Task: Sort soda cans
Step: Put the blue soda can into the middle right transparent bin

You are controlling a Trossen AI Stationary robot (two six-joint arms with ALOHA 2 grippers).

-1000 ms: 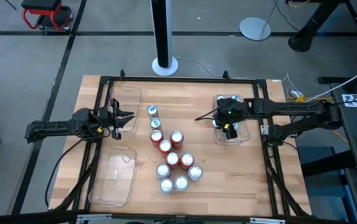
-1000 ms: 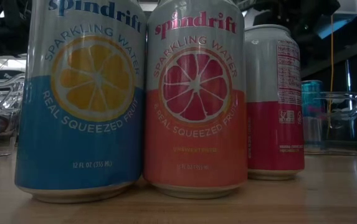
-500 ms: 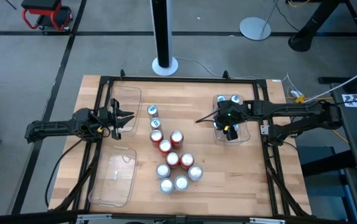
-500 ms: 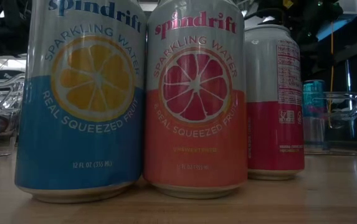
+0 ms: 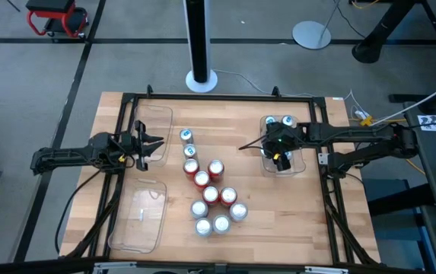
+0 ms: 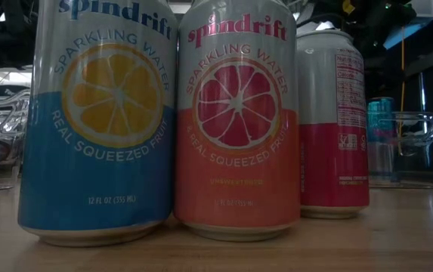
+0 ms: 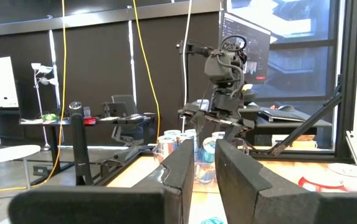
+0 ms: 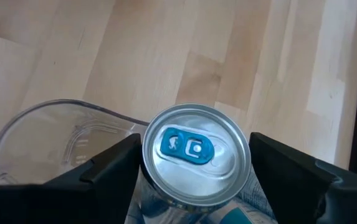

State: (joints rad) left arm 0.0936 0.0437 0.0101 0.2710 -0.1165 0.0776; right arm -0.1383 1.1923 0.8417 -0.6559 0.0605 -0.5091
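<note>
One blue-tabbed soda can (image 8: pixel 195 163) upright between the right gripper's (image 8: pixel 194 186) fingers (image 8: pixel 97 180), a dark pad tight against each side, over the clear tray (image 5: pixel 297 166) on the worktop (image 5: pixel 316 205); lower body cut off. Left gripper (image 7: pixel 204 163) near another tray, fingers slightly parted, nothing between. Many cans (image 5: pixel 211 195) clustered mid-worktop, well apart from both, others in the clear tray by the right gripper; colours partly hidden from above.

A group of cans (image 5: pixel 210 190) stands at the table's middle, between two left trays (image 5: pixel 139 217) and one right tray (image 5: pixel 300 164).
</note>
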